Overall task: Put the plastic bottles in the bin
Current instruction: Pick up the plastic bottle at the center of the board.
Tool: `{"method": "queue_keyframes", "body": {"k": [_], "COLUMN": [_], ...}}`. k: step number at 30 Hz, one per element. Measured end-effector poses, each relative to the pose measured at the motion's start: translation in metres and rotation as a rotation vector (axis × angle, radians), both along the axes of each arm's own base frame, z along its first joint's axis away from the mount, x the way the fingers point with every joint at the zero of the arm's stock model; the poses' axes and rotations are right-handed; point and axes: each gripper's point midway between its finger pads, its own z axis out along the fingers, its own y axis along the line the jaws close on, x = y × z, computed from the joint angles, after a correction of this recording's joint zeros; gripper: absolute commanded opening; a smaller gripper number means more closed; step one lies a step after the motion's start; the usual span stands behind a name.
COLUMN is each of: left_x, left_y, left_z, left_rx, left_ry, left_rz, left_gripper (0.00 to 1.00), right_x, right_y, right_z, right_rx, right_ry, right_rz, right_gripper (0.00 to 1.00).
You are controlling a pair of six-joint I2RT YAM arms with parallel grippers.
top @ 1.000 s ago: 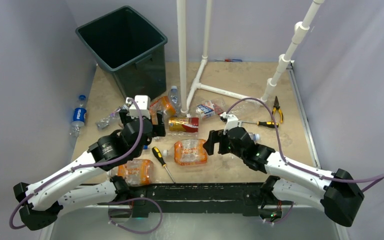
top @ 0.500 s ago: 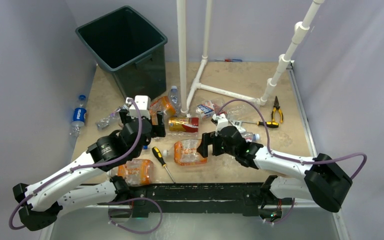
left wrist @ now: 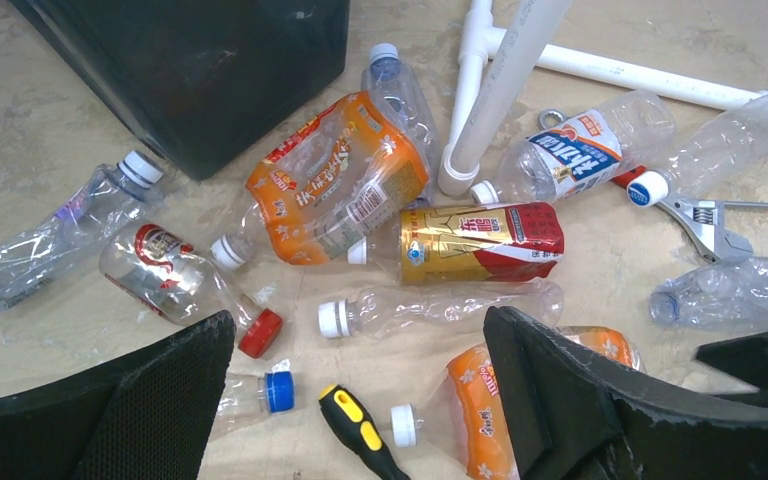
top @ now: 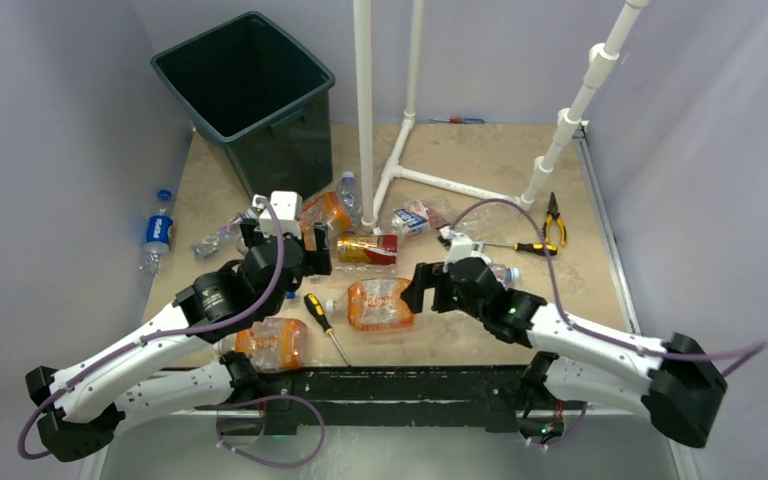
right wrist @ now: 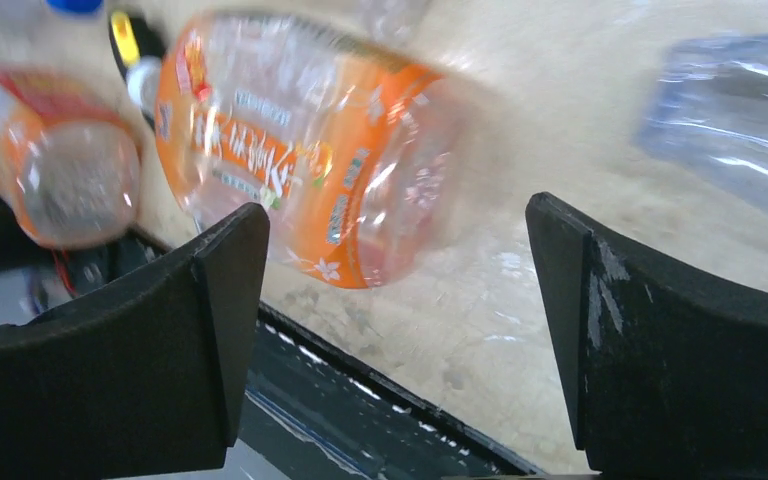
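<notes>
The dark bin (top: 295, 140) stands at the table's far left. Crushed plastic bottles lie scattered in front of it: a gold-and-red one (top: 367, 248), an orange one (top: 381, 303) mid-table, another orange one (top: 272, 343) near the front edge, and a blue-labelled one (top: 157, 232) far left. My left gripper (top: 285, 250) hovers open above a clear white-capped bottle (left wrist: 440, 303). My right gripper (top: 422, 288) stands open just right of the mid-table orange bottle (right wrist: 300, 150), not touching it.
White pipe frames (top: 365, 110) rise behind the bottles. A yellow-handled screwdriver (top: 326, 327) lies between the orange bottles, another (top: 520, 247) and pliers (top: 555, 218) lie at the right. A wrench (left wrist: 700, 222) lies among the far bottles. The table's black front edge (top: 400, 385) is close.
The right arm swung left toward the orange bottle, then drew back a little to the right. The left arm and the bottles have stayed put.
</notes>
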Motion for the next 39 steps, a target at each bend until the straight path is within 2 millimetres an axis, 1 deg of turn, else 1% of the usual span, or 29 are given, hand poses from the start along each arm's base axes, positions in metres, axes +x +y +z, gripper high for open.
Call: {"method": "queue_keyframes", "body": {"k": [3, 5, 7, 8, 9, 10, 11, 13, 14, 18, 21, 24, 27, 29, 32, 39], "left_x": [0.000, 0.000, 0.000, 0.000, 0.000, 0.000, 0.000, 0.000, 0.000, -0.001, -0.002, -0.002, -0.002, -0.002, -0.003, -0.004], "left_y": [-0.001, -0.001, -0.002, -0.003, -0.003, -0.004, -0.004, -0.004, -0.004, -0.003, -0.002, -0.002, -0.002, -0.002, -0.002, 0.000], "left_z": [0.000, 0.000, -0.001, -0.001, -0.002, -0.002, -0.002, -0.002, -0.002, 0.001, 0.003, 0.004, 0.005, 0.005, 0.005, 0.007], "left_rx": [-0.002, -0.004, -0.006, -0.009, -0.011, -0.016, -0.020, -0.026, -0.027, -0.043, -0.059, -0.065, -0.066, -0.067, -0.069, -0.080], "left_ry": [0.002, 0.002, 0.003, 0.005, 0.007, 0.009, 0.010, 0.011, 0.010, 0.006, 0.000, -0.002, -0.003, -0.003, -0.003, -0.007], "left_rz": [-0.003, -0.004, -0.003, -0.003, -0.003, -0.002, 0.000, 0.002, 0.003, 0.005, 0.007, 0.006, 0.005, 0.005, 0.004, 0.007], "left_gripper": [0.95, 0.95, 0.94, 0.94, 0.94, 0.94, 0.94, 0.94, 0.94, 0.94, 0.94, 0.94, 0.94, 0.94, 0.94, 0.93], "right_x": [0.013, 0.025, 0.042, 0.052, 0.058, 0.062, 0.063, 0.063, 0.062, 0.056, 0.053, 0.048, 0.040, 0.038, 0.039, 0.050], "right_y": [-0.030, -0.050, -0.076, -0.095, -0.107, -0.124, -0.136, -0.150, -0.154, -0.153, -0.151, -0.149, -0.151, -0.152, -0.151, -0.150], "right_z": [0.028, 0.046, 0.059, 0.061, 0.060, 0.055, 0.051, 0.044, 0.041, 0.032, 0.020, 0.002, -0.018, -0.028, -0.035, -0.048], "right_rx": [0.021, 0.047, 0.076, 0.086, 0.090, 0.088, 0.086, 0.092, 0.101, 0.130, 0.136, 0.137, 0.109, 0.093, 0.081, 0.079], "right_ry": [-0.037, -0.052, -0.049, -0.038, -0.028, -0.004, 0.021, 0.062, 0.085, 0.158, 0.216, 0.277, 0.331, 0.353, 0.369, 0.378], "right_rz": [-0.192, -0.320, -0.467, -0.561, -0.621, -0.697, -0.752, -0.826, -0.856, -0.904, -0.934, -0.959, -0.984, -0.998, -1.010, -1.036], "right_gripper": [0.99, 0.99, 0.99, 0.98, 0.98, 0.97, 0.97, 0.96, 0.96, 0.96, 0.95, 0.94, 0.94, 0.93, 0.93, 0.90]}}
